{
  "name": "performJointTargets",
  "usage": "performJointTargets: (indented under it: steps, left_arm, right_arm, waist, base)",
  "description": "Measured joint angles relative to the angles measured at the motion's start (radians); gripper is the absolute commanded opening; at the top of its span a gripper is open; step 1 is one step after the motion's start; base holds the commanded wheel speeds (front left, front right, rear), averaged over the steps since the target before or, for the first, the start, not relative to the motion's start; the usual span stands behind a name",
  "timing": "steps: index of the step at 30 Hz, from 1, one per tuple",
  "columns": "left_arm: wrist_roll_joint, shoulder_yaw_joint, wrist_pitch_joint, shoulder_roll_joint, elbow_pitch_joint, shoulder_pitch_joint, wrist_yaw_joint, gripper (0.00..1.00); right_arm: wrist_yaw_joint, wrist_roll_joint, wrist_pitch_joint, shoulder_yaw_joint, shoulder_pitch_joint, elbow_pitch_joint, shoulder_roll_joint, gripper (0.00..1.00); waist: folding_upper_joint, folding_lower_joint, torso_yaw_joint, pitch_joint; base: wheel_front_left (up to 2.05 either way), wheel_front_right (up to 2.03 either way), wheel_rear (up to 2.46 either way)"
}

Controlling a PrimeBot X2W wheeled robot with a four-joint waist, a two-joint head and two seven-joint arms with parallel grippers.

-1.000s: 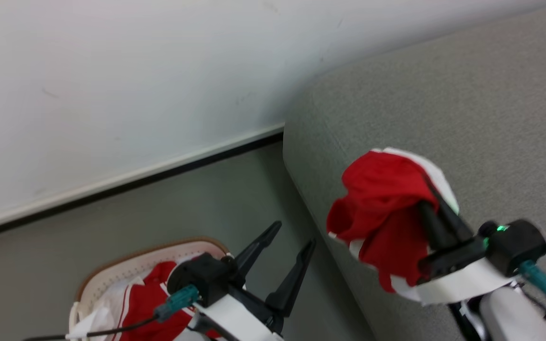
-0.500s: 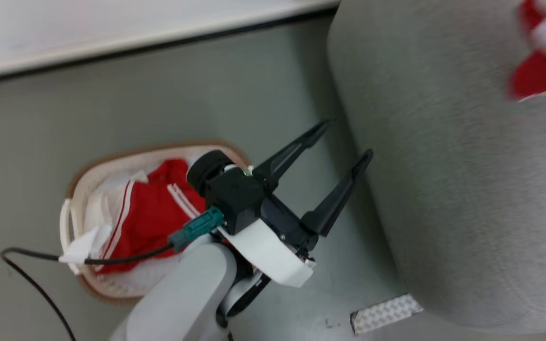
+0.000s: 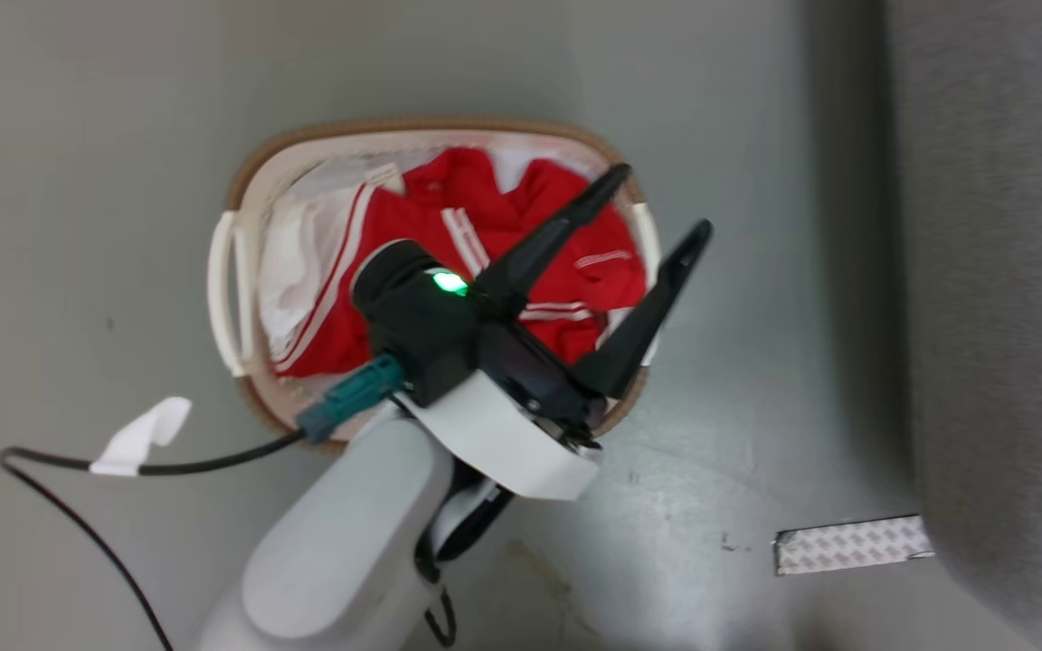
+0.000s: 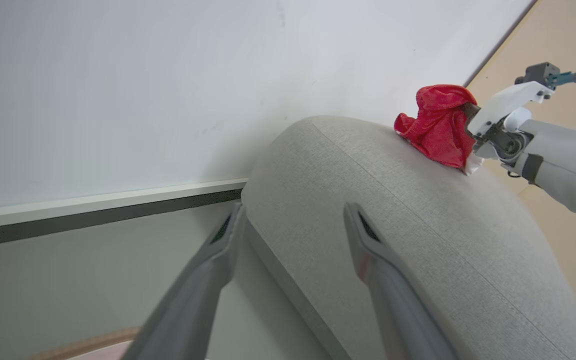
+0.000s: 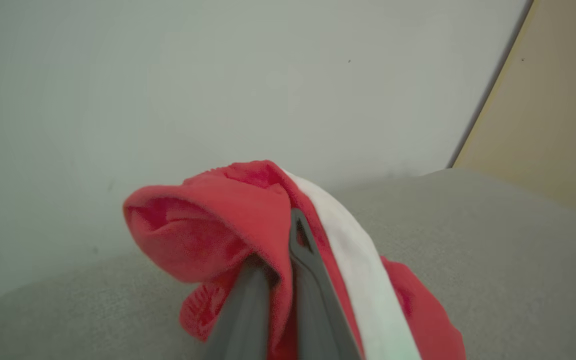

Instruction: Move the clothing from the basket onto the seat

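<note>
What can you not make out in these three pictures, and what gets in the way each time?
- Head view: the left gripper hides part of the clothes in the basket; the sofa is cut off by the right edge.
- Right wrist view: the blurred red garment covers part of the right gripper.
- Left wrist view: too far to tell whether that garment touches the sofa.

The head camera is looking steeply down on the basket (image 3: 412,125) and floor (image 3: 78,226), with the seat (image 3: 1000,271) at the right edge. The left wrist camera is facing across that seat toward the wall (image 4: 118,90), sharing from afar the red garment (image 4: 438,125) that the right wrist camera is viewing close up.
</note>
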Motion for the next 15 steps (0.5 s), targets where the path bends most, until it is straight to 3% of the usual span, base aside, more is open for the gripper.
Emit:
performJointTargets:
  steps: [1, 2, 3, 4, 5, 6, 11, 15]
  left_arm:
    - [-0.008, 0.011, -0.007, -0.001, 0.005, 0.003, 0.003, 1.00]
    - [-0.011, 0.021, -0.008, 0.002, 0.011, 0.008, 0.010, 1.00]
    - [-0.016, 0.029, -0.015, 0.007, 0.021, 0.016, 0.011, 1.00]
    - [-0.023, 0.039, -0.017, 0.013, 0.029, 0.027, 0.012, 1.00]
    - [-0.030, 0.049, -0.023, 0.019, 0.036, 0.042, 0.017, 1.00]
    - [-0.033, 0.056, -0.027, 0.027, 0.041, 0.055, 0.019, 1.00]
    - [-0.048, 0.087, -0.039, 0.058, 0.068, 0.117, 0.020, 1.00]
    - [-0.055, 0.124, -0.043, 0.066, 0.077, 0.164, 0.036, 1.00]
  right_arm:
    - [0.000, -0.024, 0.000, -0.043, 0.000, 0.029, 0.022, 0.00]
    - [0.000, -0.046, 0.004, -0.083, 0.002, 0.060, 0.045, 0.08]
    - [0.000, -0.068, 0.002, -0.109, 0.006, 0.084, 0.066, 0.30]
    - [0.000, -0.100, -0.010, -0.126, 0.011, 0.102, 0.082, 0.45]
    - [0.000, -0.115, -0.027, -0.138, 0.011, 0.116, 0.103, 0.82]
    - [0.000, -0.126, -0.044, -0.136, 0.011, 0.127, 0.118, 1.00]
    - [0.000, -0.136, -0.095, -0.051, 0.047, 0.142, 0.170, 1.00]
    - [0.000, -0.089, -0.099, 0.038, 0.141, 0.068, 0.214, 1.00]
  waist:
    - [0.0000, 0.0000, 0.011, 0.011]
    - [0.0000, 0.0000, 0.022, 0.019]
    - [0.0000, 0.0000, 0.031, 0.026]
    - [0.0000, 0.0001, 0.038, 0.029]
    - [0.0000, 0.0001, 0.040, 0.026]
    - [0.0000, -0.0001, 0.041, 0.021]
    - [-0.0001, -0.0001, 0.023, -0.036]
    - [0.0000, -0.0003, -0.003, -0.112]
  base:
    - [0.00, 0.00, 0.00]
    - [0.00, 0.00, 0.00]
    - [0.00, 0.00, 0.00]
    - [0.00, 0.00, 0.00]
    - [0.00, 0.00, 0.00]
    - [0.00, 0.00, 0.00]
    - [0.00, 0.00, 0.00]
    - [0.00, 0.00, 0.00]
